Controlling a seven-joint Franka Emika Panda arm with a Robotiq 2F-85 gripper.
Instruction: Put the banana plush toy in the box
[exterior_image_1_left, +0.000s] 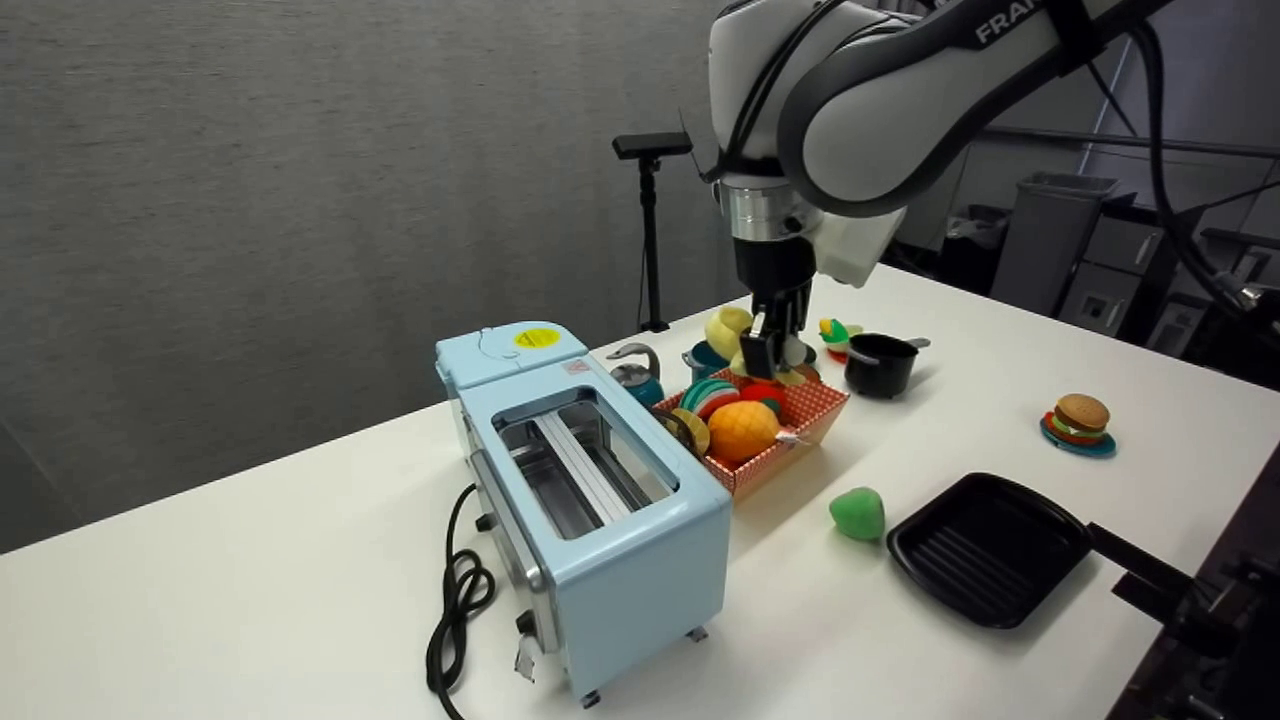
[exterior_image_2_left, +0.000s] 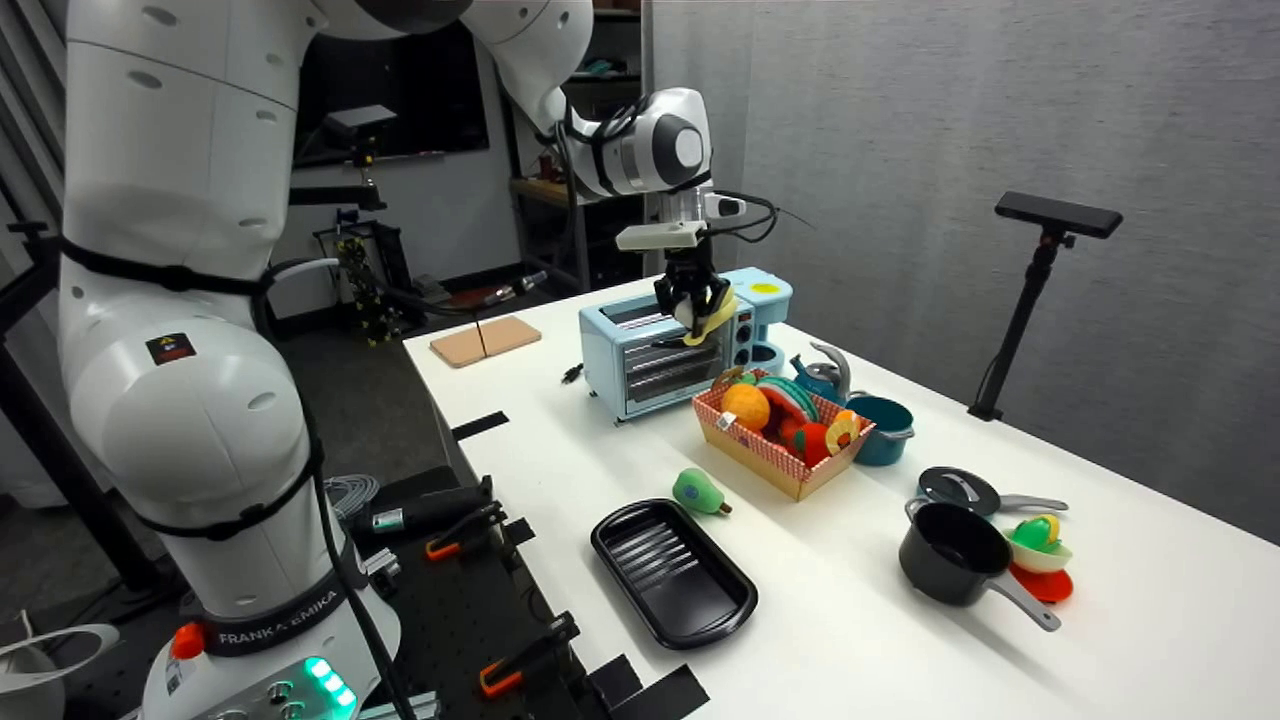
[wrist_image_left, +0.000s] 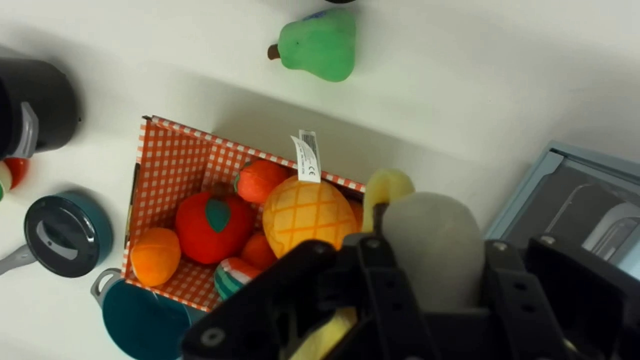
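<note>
The banana plush toy (exterior_image_1_left: 728, 330) is a peeled banana with soft yellow peel flaps. It hangs in my gripper (exterior_image_1_left: 772, 345), raised above the table in both exterior views; it also shows in an exterior view (exterior_image_2_left: 718, 312). In the wrist view, a pale rounded part sits between the fingers of my gripper (wrist_image_left: 436, 245), with yellow peel (wrist_image_left: 392, 181) sticking out past them. The box (exterior_image_2_left: 750, 455) has red-and-white checks inside and holds several plush fruits. In the wrist view, the box (wrist_image_left: 172, 150) lies left of the fingers, and the gripper hides its right end.
The light-blue toaster (exterior_image_1_left: 640, 590) stands beside the box and close to the gripper. A green pear (exterior_image_2_left: 700, 491) and a black pan (exterior_image_2_left: 670, 572) lie on the table before the box. A teal pot (exterior_image_2_left: 880, 430), a kettle (exterior_image_2_left: 822, 375) and a black pot (exterior_image_2_left: 955, 555) stand nearby.
</note>
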